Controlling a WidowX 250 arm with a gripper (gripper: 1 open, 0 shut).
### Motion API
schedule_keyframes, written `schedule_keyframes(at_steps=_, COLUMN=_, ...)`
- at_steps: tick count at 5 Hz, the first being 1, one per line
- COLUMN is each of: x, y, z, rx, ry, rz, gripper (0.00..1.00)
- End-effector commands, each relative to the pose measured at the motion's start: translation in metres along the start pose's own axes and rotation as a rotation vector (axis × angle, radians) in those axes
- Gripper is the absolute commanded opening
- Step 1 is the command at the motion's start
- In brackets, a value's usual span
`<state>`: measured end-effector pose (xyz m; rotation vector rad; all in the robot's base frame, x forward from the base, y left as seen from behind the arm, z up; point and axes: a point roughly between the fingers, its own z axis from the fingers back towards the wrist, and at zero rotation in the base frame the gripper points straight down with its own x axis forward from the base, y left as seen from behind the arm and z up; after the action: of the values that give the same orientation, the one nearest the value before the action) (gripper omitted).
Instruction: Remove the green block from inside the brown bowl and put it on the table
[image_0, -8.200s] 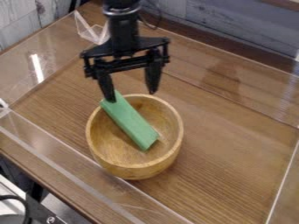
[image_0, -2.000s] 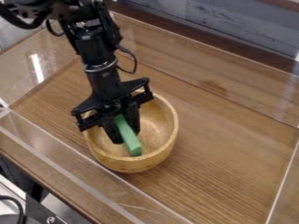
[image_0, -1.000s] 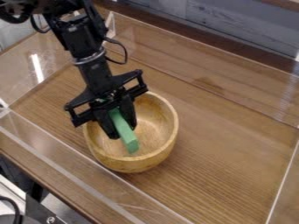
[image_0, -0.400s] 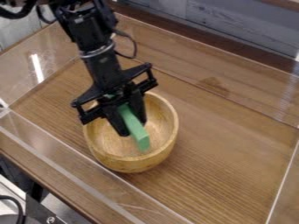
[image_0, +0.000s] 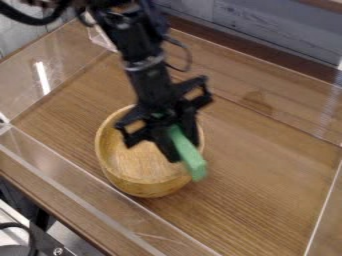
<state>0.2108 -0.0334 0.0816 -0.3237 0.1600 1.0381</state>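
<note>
The black fingers (image_0: 163, 131) are clamped tight on the upper end of the green block (image_0: 186, 156), which hangs tilted from the gripper (image_0: 168, 133), its lower end slanting down toward the right of the frame over the near right rim of the brown bowl (image_0: 134, 165); whether that lower end touches the rim cannot be told through the motion blur. The table (image_0: 267, 150), a dark wood-grain top, fills most of the frame, with clear acrylic walls (image_0: 80, 215) along its edges. The robot arm (image_0: 134, 45) reaches down from the upper left to the middle of the frame. The bowl, round and light brown, sits left of centre in the lower half, its pale inner floor bare on the left side. The block is bright green and long.
</note>
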Motion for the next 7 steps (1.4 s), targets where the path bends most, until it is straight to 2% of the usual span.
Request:
schedule_keyframes(at_steps=1, x=-0.027, y=-0.027, z=-0.008, rx=-0.05, ry=-0.022, rz=-0.044, gripper=0.0)
schedule_keyframes(at_steps=2, x=-0.056, y=-0.047, z=-0.029, rx=-0.052, ry=-0.025, rz=-0.083, gripper=0.0)
schedule_keyframes(at_steps=3, x=-0.073, y=-0.066, z=-0.029, rx=-0.037, ry=-0.027, rz=-0.159, gripper=0.0)
schedule_keyframes(at_steps=4, x=-0.076, y=-0.068, z=-0.032, rx=-0.016, ry=-0.023, rz=-0.2, gripper=0.0)
schedule_keyframes(at_steps=7, x=-0.063, y=-0.069, z=-0.028, rx=-0.032, ry=-0.031, rz=-0.209, gripper=0.0)
